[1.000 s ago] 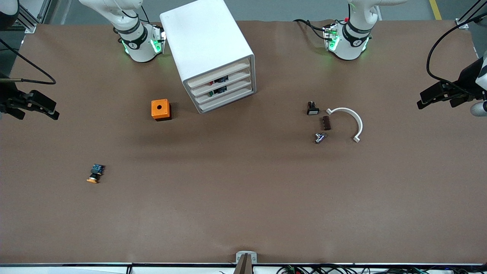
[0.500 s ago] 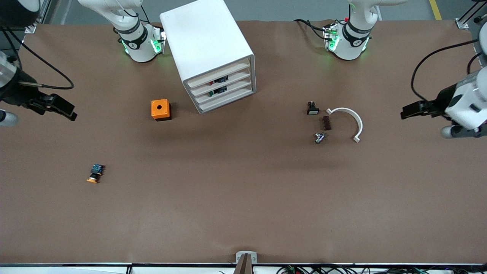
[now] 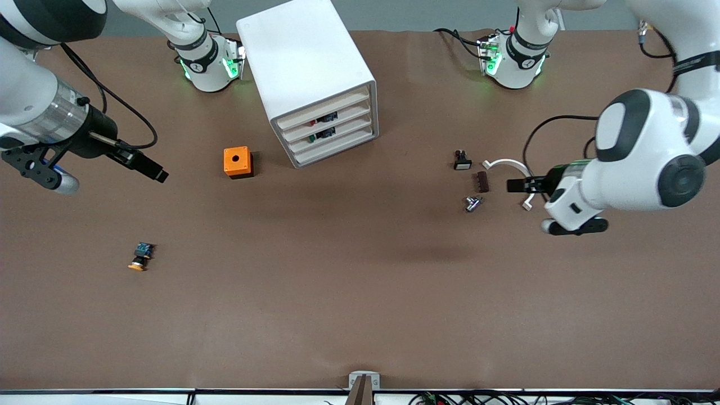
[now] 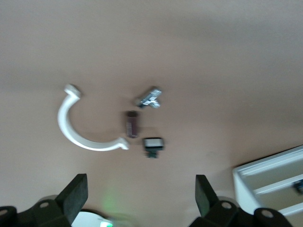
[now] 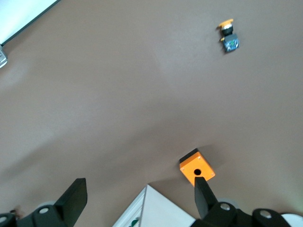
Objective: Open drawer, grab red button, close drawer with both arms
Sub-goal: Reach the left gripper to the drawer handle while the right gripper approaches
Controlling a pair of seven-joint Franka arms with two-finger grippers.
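The white cabinet (image 3: 306,67) stands between the arm bases, its three cream-fronted drawers (image 3: 329,134) all shut. A small red and dark part (image 3: 315,121) shows in the gap under the top drawer front; I cannot tell whether it is the button. My left gripper (image 3: 513,184) is open and empty, up in the air over the white curved piece (image 3: 509,163). In the left wrist view the gripper (image 4: 138,198) has its fingers wide apart. My right gripper (image 3: 157,173) is open and empty, up over bare table beside the orange cube (image 3: 237,162); it also shows in the right wrist view (image 5: 139,196).
A yellow-orange-capped button (image 3: 139,257) lies nearer the front camera, toward the right arm's end. By the curved piece lie a small black part with a white face (image 3: 462,161), a brown block (image 3: 482,181) and a silver part (image 3: 472,203).
Both arms swung in from the table's ends. The left gripper came over the white curved piece. The right gripper moved toward the orange cube. Nothing on the table moved.
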